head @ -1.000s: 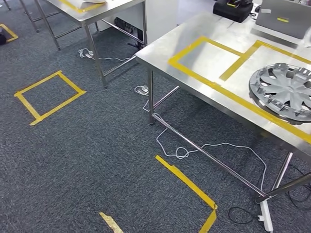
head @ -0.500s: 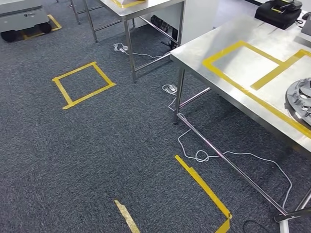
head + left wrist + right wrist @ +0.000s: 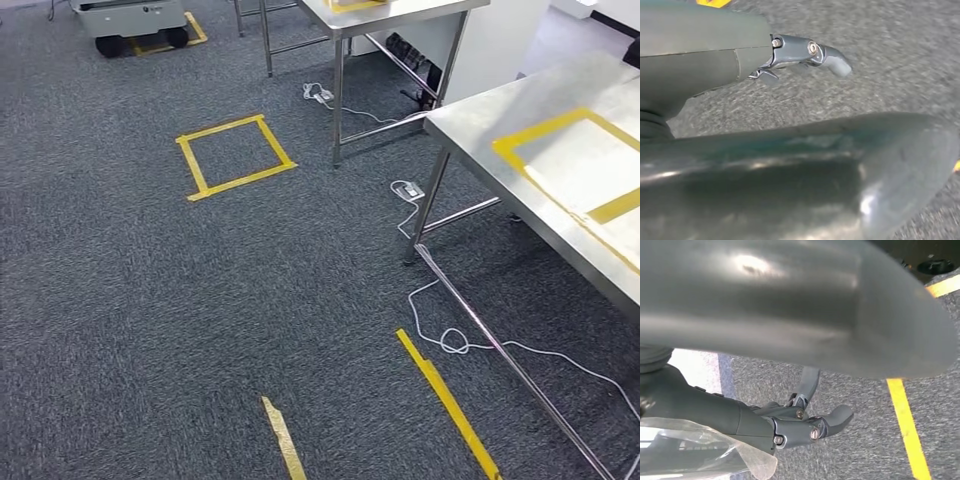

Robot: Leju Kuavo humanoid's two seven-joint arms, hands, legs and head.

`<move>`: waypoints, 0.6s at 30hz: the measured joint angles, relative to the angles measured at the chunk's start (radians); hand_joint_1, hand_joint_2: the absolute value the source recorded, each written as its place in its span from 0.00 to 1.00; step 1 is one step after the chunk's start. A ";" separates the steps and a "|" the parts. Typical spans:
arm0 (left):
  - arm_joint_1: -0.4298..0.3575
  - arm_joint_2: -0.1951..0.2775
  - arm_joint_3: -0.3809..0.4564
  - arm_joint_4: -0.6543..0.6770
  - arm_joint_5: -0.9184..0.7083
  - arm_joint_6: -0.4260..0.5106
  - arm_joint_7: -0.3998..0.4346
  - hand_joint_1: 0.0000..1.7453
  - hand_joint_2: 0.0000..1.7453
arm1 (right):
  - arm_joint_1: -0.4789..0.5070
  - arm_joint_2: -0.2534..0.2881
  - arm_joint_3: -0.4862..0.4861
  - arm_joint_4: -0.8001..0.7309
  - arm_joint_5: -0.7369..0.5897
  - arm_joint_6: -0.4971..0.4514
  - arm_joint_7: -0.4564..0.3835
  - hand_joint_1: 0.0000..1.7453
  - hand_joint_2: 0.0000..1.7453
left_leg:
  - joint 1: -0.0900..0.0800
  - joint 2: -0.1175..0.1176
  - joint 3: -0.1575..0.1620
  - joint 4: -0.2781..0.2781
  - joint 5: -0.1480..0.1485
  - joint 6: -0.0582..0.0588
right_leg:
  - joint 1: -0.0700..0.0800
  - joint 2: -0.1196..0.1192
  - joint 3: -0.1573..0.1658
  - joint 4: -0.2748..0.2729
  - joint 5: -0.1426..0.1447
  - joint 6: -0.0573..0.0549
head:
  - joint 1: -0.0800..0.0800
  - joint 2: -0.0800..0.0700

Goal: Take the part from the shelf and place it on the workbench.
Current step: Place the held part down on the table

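The steel workbench (image 3: 483, 115) with yellow tape outlines (image 3: 562, 128) stands at the right edge of the head view. My left hand (image 3: 753, 60) hangs over grey carpet in the left wrist view, its fingers (image 3: 828, 56) stretched out and holding nothing. In the right wrist view my right hand (image 3: 791, 427) also hangs above the carpet, fingers (image 3: 836, 417) extended and apart, with nothing in them.
A second steel table (image 3: 392, 12) stands at the back. A wheeled grey cart (image 3: 128, 15) is at the top left. A yellow tape square (image 3: 234, 155) and tape strips (image 3: 445, 400) mark the carpet. White cables (image 3: 453, 340) trail under the workbench.
The camera has turned left, so the whole scene slid right. The silver wheel cover on the workbench has left the picture and the grey cart has come in at top left.
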 joint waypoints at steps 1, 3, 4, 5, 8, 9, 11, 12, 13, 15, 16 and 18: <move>0.004 0.002 -0.011 -0.003 0.012 0.005 0.005 0.00 0.00 | 0.000 0.000 0.000 -0.002 -0.002 -0.001 0.000 0.00 0.00 | 0.001 -0.008 -0.001 -0.003 0.004 0.007 | -0.002 0.021 -0.008 0.019 -0.015 0.005 | 0.001 0.000; 0.006 0.006 -0.033 -0.009 0.032 0.013 0.011 0.00 0.00 | 0.003 0.000 0.001 -0.005 -0.005 -0.002 0.000 0.00 0.00 | 0.004 -0.026 -0.005 -0.007 0.011 0.018 | -0.006 0.077 -0.060 0.123 -0.076 0.010 | 0.003 0.000; 0.006 0.008 -0.043 -0.012 0.039 0.016 0.013 0.00 0.00 | 0.004 0.000 0.000 -0.005 -0.005 -0.003 0.000 0.00 0.00 | 0.003 -0.037 -0.008 -0.007 0.013 0.020 | -0.007 0.094 -0.097 0.200 -0.110 0.011 | 0.003 0.000; 0.006 0.011 -0.051 -0.014 0.045 0.019 0.014 0.00 0.00 | 0.006 0.000 0.000 -0.005 -0.005 -0.002 0.000 0.00 0.00 | 0.002 -0.048 -0.010 -0.007 0.014 0.022 | -0.007 0.101 -0.132 0.267 -0.133 0.011 | 0.003 0.000; 0.010 0.015 -0.072 -0.016 0.054 0.022 0.016 0.00 0.00 | 0.006 0.000 0.000 -0.005 -0.006 -0.003 0.000 0.00 0.00 | 0.001 -0.086 -0.007 -0.006 0.014 0.021 | -0.010 0.111 -0.141 0.259 -0.082 0.010 | 0.002 0.000; 0.011 0.016 -0.079 -0.016 0.059 0.024 0.016 0.00 0.00 | 0.007 0.000 0.000 -0.006 -0.007 -0.003 0.000 0.00 0.00 | 0.001 -0.100 -0.005 -0.005 0.013 0.020 | -0.012 0.125 -0.111 0.190 -0.039 0.009 | 0.003 0.000; 0.010 0.020 -0.094 -0.018 0.075 0.030 0.019 0.00 0.00 | 0.007 0.000 0.000 -0.006 -0.014 -0.004 0.003 0.00 0.00 | -0.001 -0.127 -0.008 0.002 0.010 0.011 | -0.019 0.171 -0.057 0.065 0.012 0.007 | 0.002 0.000; 0.010 0.022 -0.103 -0.020 0.086 0.036 0.022 0.00 0.00 | 0.008 0.000 0.000 -0.007 -0.019 -0.006 0.005 0.00 0.00 | -0.002 -0.139 -0.013 0.006 0.008 0.006 | -0.021 0.187 -0.044 0.034 0.017 0.006 | 0.002 0.000; 0.011 0.026 -0.113 -0.022 0.098 0.041 0.026 0.00 0.00 | 0.009 0.000 0.000 -0.008 -0.025 -0.008 0.008 0.00 0.00 | -0.002 -0.151 -0.018 0.009 0.008 -0.001 | -0.020 0.190 -0.038 0.024 0.012 0.003 | 0.001 0.000; 0.018 0.034 -0.133 -0.024 0.118 0.050 0.032 0.00 0.00 | 0.010 0.000 0.000 -0.013 -0.034 -0.013 0.013 0.00 0.00 | 0.002 -0.166 -0.027 0.014 0.009 -0.014 | -0.020 0.167 -0.033 0.021 0.012 -0.009 | 0.001 0.000; 0.022 0.037 -0.142 -0.024 0.125 0.053 0.033 0.00 0.00 | 0.011 0.000 0.000 -0.016 -0.037 -0.015 0.014 0.00 0.00 | 0.003 -0.152 -0.034 0.028 -0.002 -0.019 | -0.020 0.154 -0.030 0.019 0.014 -0.015 | -0.002 0.000; 0.023 0.042 -0.158 -0.024 0.137 0.059 0.034 0.00 0.00 | 0.016 0.000 0.000 -0.020 -0.042 -0.017 0.015 0.00 0.00 | 0.002 -0.097 -0.072 0.112 -0.054 -0.026 | -0.019 0.124 -0.028 0.015 0.017 -0.023 | -0.007 0.000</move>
